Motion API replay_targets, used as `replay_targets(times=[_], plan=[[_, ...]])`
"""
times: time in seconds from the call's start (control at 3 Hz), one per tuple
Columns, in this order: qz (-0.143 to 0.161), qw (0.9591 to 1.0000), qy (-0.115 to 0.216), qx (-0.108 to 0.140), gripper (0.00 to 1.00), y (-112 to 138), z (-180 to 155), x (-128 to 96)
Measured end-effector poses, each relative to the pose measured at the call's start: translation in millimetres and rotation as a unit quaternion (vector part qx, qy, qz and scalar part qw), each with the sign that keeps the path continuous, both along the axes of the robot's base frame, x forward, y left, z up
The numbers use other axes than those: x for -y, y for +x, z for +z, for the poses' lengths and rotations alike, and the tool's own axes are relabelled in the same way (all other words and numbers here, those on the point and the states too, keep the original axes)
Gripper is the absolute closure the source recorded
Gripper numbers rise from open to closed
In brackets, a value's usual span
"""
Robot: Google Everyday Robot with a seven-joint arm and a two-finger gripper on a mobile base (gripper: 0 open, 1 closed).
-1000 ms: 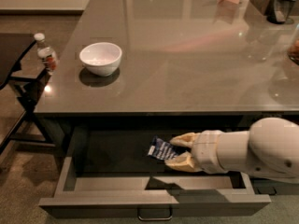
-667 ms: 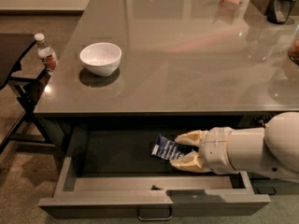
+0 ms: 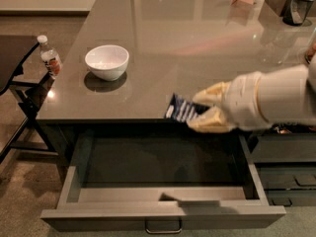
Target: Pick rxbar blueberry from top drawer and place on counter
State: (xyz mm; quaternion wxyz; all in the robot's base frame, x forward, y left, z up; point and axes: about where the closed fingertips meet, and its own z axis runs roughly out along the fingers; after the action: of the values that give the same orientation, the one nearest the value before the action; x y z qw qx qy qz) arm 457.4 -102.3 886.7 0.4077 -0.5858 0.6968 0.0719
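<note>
Plastic water bottle with a red label stands far left, beside the glossy grey-brown counter, where a round white bowl sits. Below, the wide grey top drawer hangs open. Right of centre, the cream-fingered gripper pinches the navy-blue rxbar blueberry at the counter's front edge, above the drawer.

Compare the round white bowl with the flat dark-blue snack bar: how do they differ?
The round white bowl is pale and deep; the flat dark-blue snack bar is dark and thin. The bowl rests on the grey counter; the bar is clamped in the cream two-finger gripper at the counter's front edge, above the open grey drawer.
</note>
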Motion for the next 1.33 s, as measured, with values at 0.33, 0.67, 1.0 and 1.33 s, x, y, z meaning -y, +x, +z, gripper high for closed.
replay_targets(times=[0.33, 0.67, 1.0, 1.33], plan=[[-0.003, 0.9998, 0.006, 0.019, 1.0, 8.9, 25.1, -3.0], [-0.006, 0.9996, 0.009, 0.026, 1.0, 19.6, 27.5, -3.2], [-0.015, 0.9985, 0.027, 0.046, 1.0, 58.7, 41.2, 2.6], [-0.041, 0.9965, 0.037, 0.063, 1.0, 102.9, 52.3, 10.0]])
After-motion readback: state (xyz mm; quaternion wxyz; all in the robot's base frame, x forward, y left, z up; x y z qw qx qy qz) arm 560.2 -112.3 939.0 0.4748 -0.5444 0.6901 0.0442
